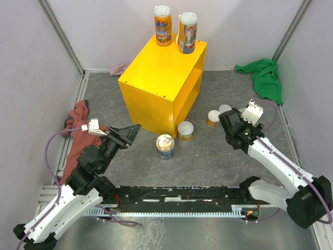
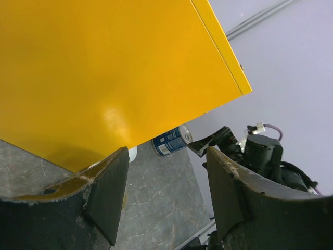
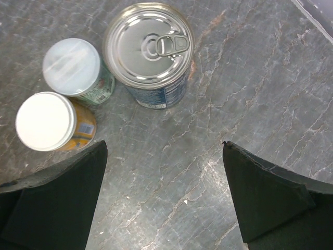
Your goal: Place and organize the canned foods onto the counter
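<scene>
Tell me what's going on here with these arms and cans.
Cans are being put onto the yellow counter. Two tall cans already stand on top. The right gripper hangs open and empty above the table, beside a blue can and two short cans. The left gripper, also open and empty, faces the counter's side. A second blue can and a third short can wait on the table near the counter's front corner.
</scene>
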`<state>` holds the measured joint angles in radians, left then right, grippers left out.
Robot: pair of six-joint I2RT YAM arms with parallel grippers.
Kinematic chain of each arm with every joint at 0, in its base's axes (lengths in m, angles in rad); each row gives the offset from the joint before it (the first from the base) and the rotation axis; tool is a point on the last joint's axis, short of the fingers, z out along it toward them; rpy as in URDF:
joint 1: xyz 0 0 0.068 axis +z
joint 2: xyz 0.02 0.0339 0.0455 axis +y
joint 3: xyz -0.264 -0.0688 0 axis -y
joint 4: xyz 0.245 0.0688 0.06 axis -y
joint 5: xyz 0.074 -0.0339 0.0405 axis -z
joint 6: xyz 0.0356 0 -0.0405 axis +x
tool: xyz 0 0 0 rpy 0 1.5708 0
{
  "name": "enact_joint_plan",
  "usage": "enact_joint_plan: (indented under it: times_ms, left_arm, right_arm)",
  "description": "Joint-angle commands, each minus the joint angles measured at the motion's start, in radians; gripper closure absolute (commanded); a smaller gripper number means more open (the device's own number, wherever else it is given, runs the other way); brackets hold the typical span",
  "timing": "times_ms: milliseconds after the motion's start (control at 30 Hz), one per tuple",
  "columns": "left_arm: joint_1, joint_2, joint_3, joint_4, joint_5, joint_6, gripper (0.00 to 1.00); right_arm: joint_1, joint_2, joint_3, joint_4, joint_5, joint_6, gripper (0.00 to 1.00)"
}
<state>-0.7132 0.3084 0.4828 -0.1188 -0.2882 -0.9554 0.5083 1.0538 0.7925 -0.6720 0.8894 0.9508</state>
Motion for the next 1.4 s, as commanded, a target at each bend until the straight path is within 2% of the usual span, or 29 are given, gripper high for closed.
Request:
enact_joint_plan:
  times_ms: [0,333,833,1133,1367]
  left_arm:
    - [0.003,-0.005,-0.012,0.079,0.038,-0.020,0.32]
    - [0.003,0.042,-0.048,0.157,0.096,-0.044,0.32]
    - [0.003,0.079,-0.057,0.213,0.079,-0.029,0.32]
    - [0.003,0.102,-0.072,0.243,0.064,-0.016,0.32]
    - [0.003,0.109,-0.072,0.249,0.045,0.005,0.32]
  right_arm:
    - [-0.041,0.044,0.050,-0.010,-0.010,0.034,0.00]
    - [-0.152,0.131,0.056,0.096,-0.070,-0.039,0.00]
    - [-0.273,0.290,0.126,0.227,-0.198,-0.155,0.01]
    - [-0.323,0.354,0.144,0.266,-0.233,-0.171,0.00]
    - [-0.341,0.404,0.165,0.280,-0.200,-0.176,0.00]
